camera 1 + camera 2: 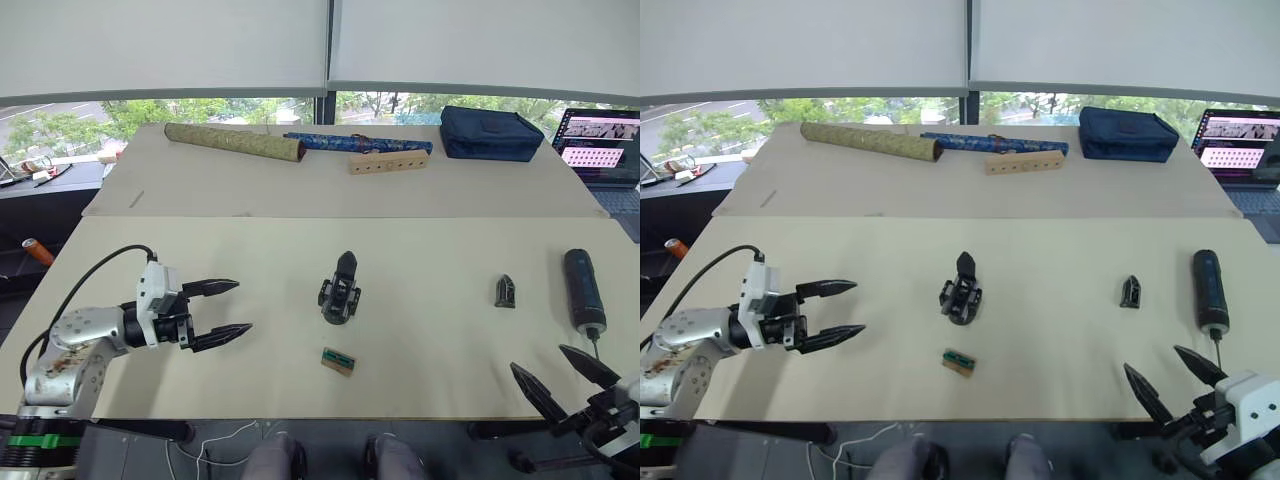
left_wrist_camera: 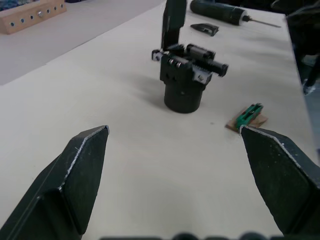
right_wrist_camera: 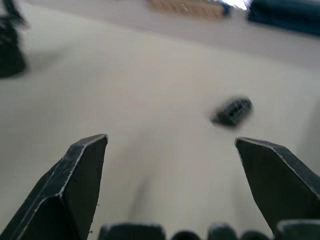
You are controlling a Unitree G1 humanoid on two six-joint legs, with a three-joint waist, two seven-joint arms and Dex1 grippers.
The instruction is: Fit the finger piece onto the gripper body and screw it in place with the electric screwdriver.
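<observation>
The gripper body stands upright at the middle of the near table, its pointed black finger up. The finger piece lies to its right, and the electric screwdriver lies further right, its bit pointing toward the table's front edge. My left gripper is open over the table's left part, pointing at the gripper body with a gap between them. My right gripper is open at the front right edge, nearer than the screwdriver; the finger piece lies ahead of it.
A small green-and-tan block lies in front of the gripper body. On the far table lie rolled tubes, a wooden block with holes and a dark blue pouch. A laptop stands at the far right.
</observation>
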